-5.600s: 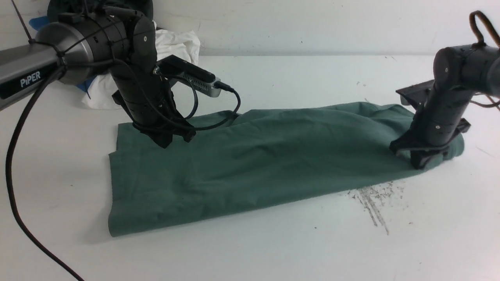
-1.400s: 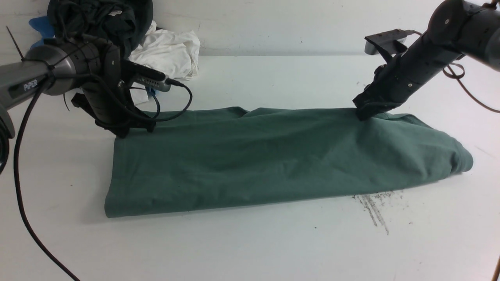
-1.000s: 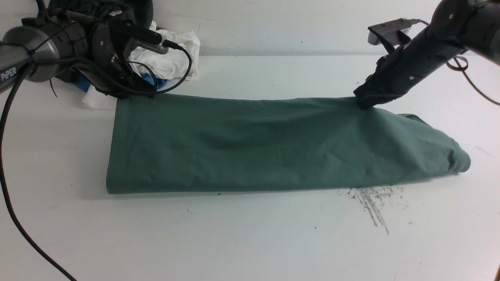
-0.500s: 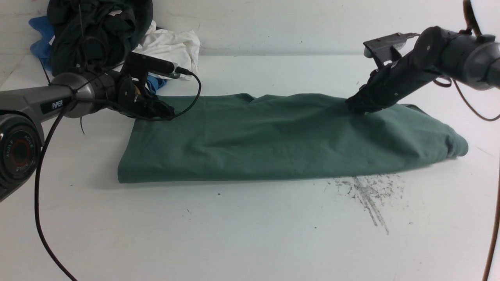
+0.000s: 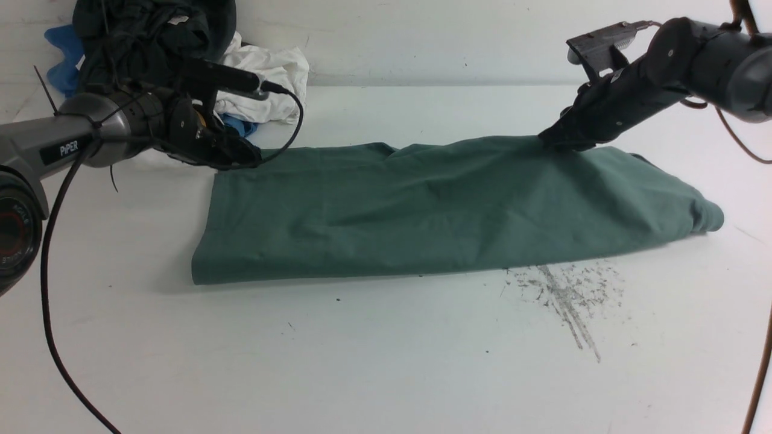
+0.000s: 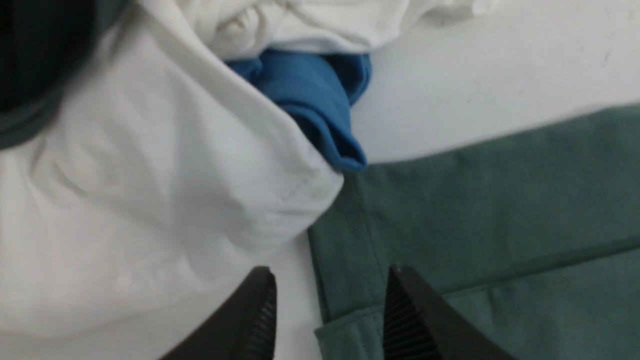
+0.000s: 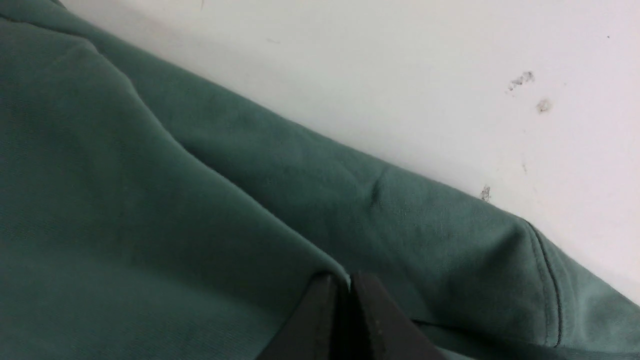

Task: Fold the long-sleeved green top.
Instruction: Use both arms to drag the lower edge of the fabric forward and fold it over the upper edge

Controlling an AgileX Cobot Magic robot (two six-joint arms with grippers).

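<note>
While the green long-sleeved top (image 5: 434,211) lies across the table (image 5: 386,361), long axis left to right, the right gripper (image 7: 348,280) pinches its far edge; the left gripper (image 6: 330,272), jaws parted, straddles its far-left hem corner.

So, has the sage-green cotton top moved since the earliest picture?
Yes. The sage-green cotton top moved away from the camera: its near edge now uncovers more of the grey scuff marks.

A dark garment (image 5: 151,36) tops white cloth (image 5: 265,72) and blue cloth (image 6: 310,95) at my far left; grey scuffs (image 5: 567,298) mark the table (image 5: 386,374).
</note>
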